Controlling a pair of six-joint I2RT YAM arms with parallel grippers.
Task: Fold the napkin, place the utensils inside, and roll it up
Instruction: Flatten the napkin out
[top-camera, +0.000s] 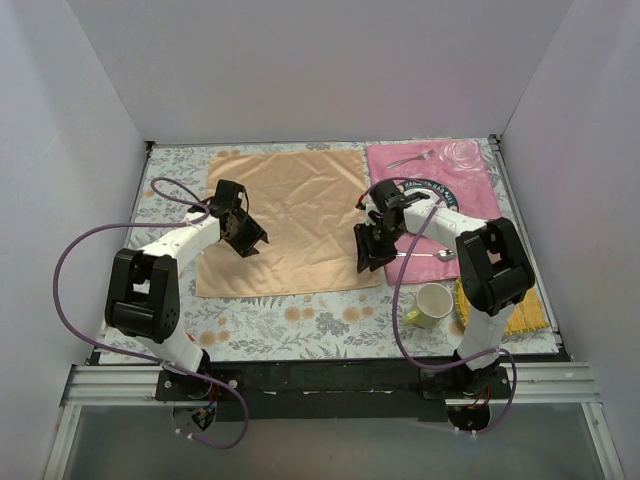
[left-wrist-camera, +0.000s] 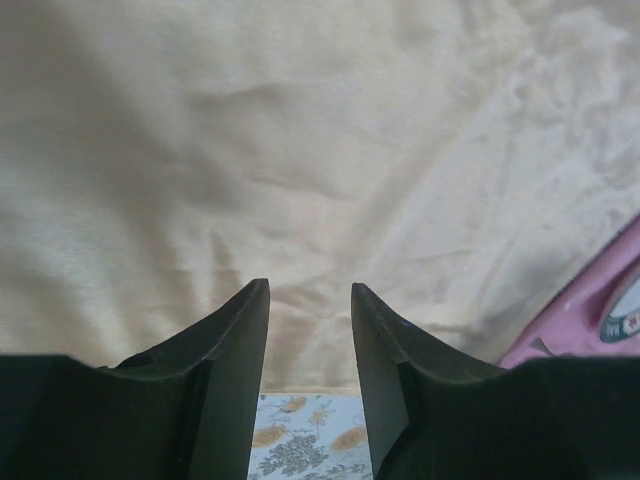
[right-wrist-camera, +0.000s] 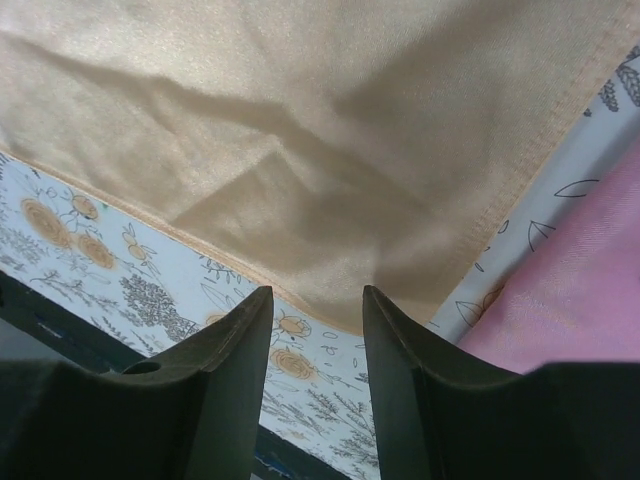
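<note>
1. Black right hand (right-wrist-camera: 317, 295), fingers apart and holding nothing, hangs over the napkin (top-camera: 290, 215) at its near right corner. Best to drop straight down there and pinch only the hem, not the tabletop (top-camera: 300, 325).
2. Left hand (left-wrist-camera: 310, 290), also spread and empty, sits over the napkin's left side, inside its edge. I'd shift it to the near left corner so both corners lift together.
3. Napkin lies flat mid-tabletop, so carry the near edge evenly to the far edge.
4. Spoon (top-camera: 432, 255) lies to its right, and the fork (top-camera: 410, 158) near the far right corner.
</note>
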